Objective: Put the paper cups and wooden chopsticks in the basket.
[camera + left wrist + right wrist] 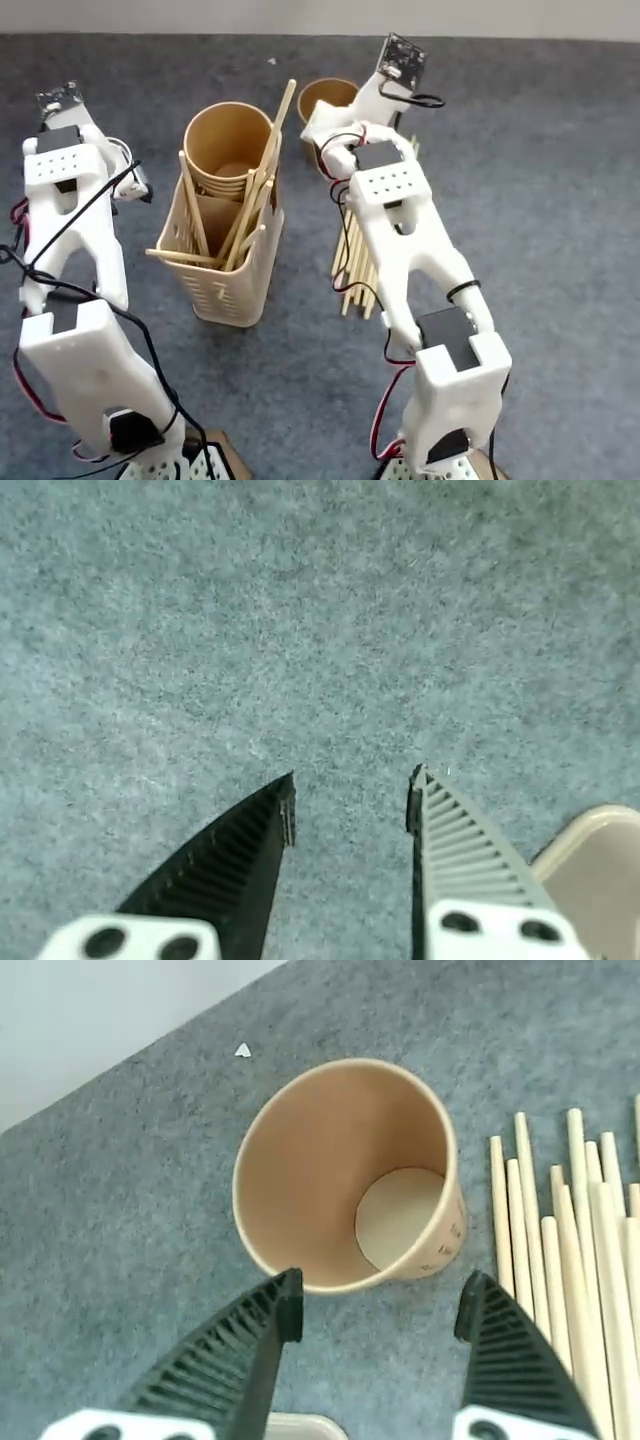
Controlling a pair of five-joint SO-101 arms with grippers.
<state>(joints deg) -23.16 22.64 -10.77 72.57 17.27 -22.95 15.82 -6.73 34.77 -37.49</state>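
High view: on the grey worktop (pixel 560 200) we see the basket (pixel 225 285), holding stacked cups (pixel 228 150) and chopsticks (pixel 262 170). Beyond its right side stands a loose paper cup (pixel 345 1175). The right gripper (pixel 380 1295) is spread wide above it. We judge the cup light and crushable, so pinch the rim gently. Loose chopsticks (pixel 560 1220) lie right of the basket. Left of the basket, the left gripper (pixel 352 780) is apart and empty.

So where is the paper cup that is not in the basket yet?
In the high view the loose paper cup stands right of the basket, just ahead of the right gripper, beside the loose chopsticks.
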